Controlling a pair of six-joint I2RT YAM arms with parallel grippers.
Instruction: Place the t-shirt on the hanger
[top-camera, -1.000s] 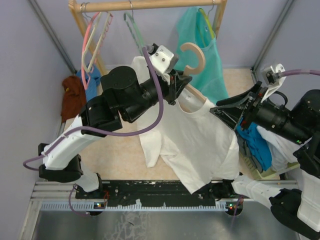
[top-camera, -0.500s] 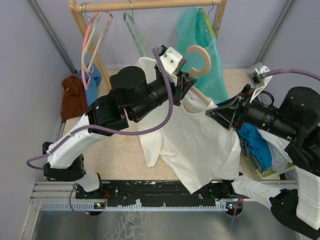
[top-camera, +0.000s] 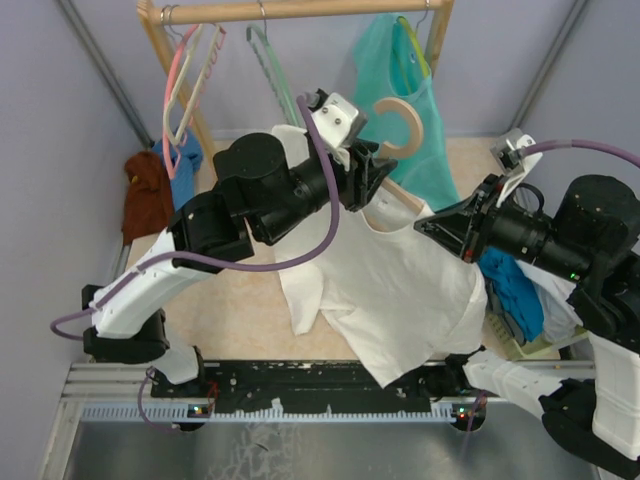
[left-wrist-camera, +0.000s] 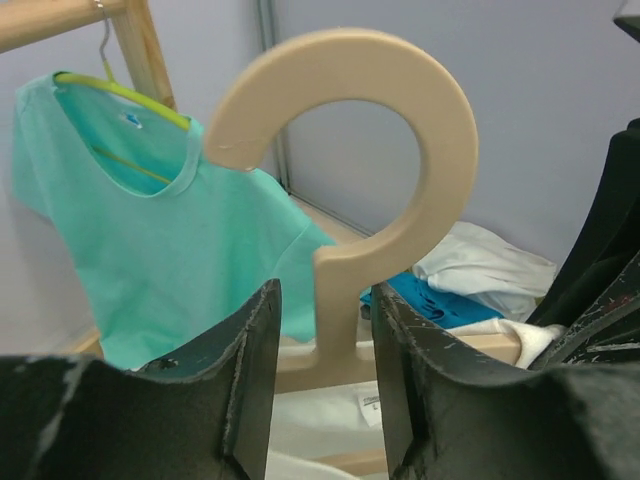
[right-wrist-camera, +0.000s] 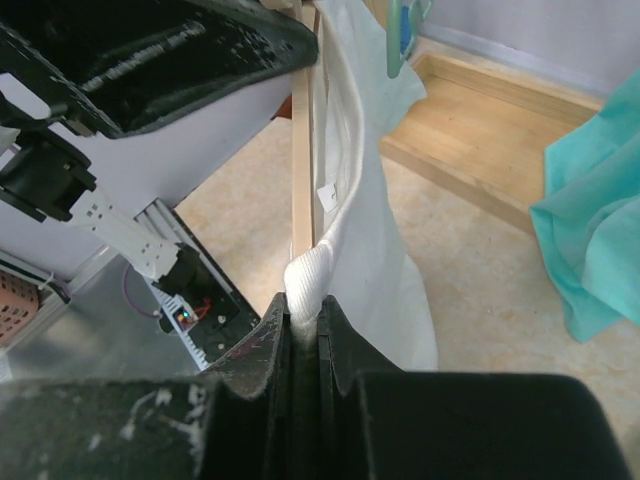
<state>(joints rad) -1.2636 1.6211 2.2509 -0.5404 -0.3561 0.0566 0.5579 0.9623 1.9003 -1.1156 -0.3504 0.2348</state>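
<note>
Above the pale tabletop (top-camera: 240, 300), before a wooden rail (top-camera: 300, 10), a wrinkled plain white cotton t-shirt (top-camera: 400, 290) is draped over a thick beige round-hooked hanger (left-wrist-camera: 440, 120). The hanger's neck is loosely straddled by the partly open left tool (left-wrist-camera: 325, 295); a ribbed white fold of the shirt is pinched by the closed right tool (right-wrist-camera: 302, 305).

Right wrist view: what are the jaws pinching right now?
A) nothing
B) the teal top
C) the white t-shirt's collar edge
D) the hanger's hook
C: the right jaws stand shut on a fold of the t-shirt at its ribbed collar, beside the hanger bar; the teal top hangs apart.
</note>
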